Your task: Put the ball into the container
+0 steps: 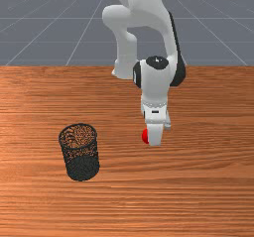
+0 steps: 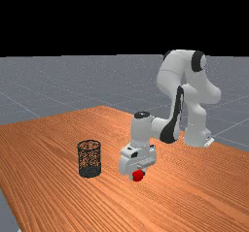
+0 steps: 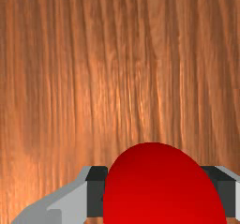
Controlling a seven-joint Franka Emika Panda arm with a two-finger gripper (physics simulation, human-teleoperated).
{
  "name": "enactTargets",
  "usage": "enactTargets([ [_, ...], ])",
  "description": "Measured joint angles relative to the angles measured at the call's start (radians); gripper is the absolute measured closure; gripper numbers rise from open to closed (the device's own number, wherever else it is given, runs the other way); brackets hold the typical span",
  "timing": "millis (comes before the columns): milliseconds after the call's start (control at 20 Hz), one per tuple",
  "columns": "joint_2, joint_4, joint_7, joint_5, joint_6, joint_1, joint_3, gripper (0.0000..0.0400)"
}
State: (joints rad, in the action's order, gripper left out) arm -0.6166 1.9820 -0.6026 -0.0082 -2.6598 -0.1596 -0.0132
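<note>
Within the pincer (image 3: 160, 193), the ball (image 3: 159, 185): grasp made, carry next.
Wrist view: both fingers (image 3: 96, 197) look clamped on the ball, smooth and plain red. Front view: it peeks out beside the pincer; the bin (image 1: 83, 167) stands well apart, toward the front view's left. Far view: the ball shows at the pincer's tip; next calls for raising it over the bin's mouth.
</note>
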Motion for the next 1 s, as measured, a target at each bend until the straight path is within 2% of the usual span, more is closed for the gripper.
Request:
enactTargets([
  [250,0.039,0.017,0.001,-0.002,0.018,-0.001,-0.001,0.0121],
  [300,0.041,-0.004,-0.039,0.035,0.077,0.030,0.032,0.0121],
  [350,0.050,-0.001,-0.048,0.044,0.084,0.037,0.039,0.0121],
  [450,0.164,0.006,-0.061,0.066,0.219,0.040,0.039,0.0121],
  [550,0.271,-0.036,-0.049,0.017,0.368,0.019,0.018,0.0121],
  [600,0.314,-0.068,-0.051,0.017,0.443,0.019,0.018,0.0121],
  [650,0.337,-0.080,-0.039,0.040,0.449,0.023,0.019,0.0121],
  [750,0.326,-0.124,-0.028,0.025,0.513,0.019,0.015,0.0121],
  [900,0.305,-0.144,-0.031,0.029,0.537,0.020,0.016,0.0121],
  [950,0.302,-0.131,-0.031,0.028,0.511,0.020,0.016,0.0121],
  [1000,0.312,-0.086,-0.057,0.022,0.440,0.022,0.018,0.0121],
])
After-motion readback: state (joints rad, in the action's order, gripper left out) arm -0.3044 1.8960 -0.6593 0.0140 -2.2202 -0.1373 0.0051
